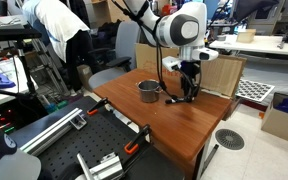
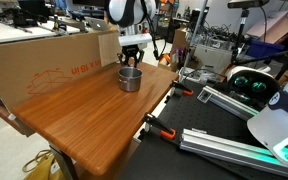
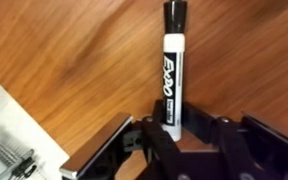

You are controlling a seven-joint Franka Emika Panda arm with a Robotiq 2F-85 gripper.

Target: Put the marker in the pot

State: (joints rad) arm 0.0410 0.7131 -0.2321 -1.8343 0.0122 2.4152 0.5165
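Pincer (image 3: pixel 174 135) is clamped on the Expo marker (image 3: pixel 171 70) down on the wooden bench (image 3: pixel 64 60), near the metal pot (image 1: pixel 148 91).

The gripper (image 3: pixel 173 138) grips the marker (image 3: pixel 172 70) by its white end — black cap pointing away, the wooden desk (image 3: pixel 64 60) beneath.

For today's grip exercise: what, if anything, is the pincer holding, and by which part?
The pincer grips the marker by its white barrel's end, opposite the black cap.
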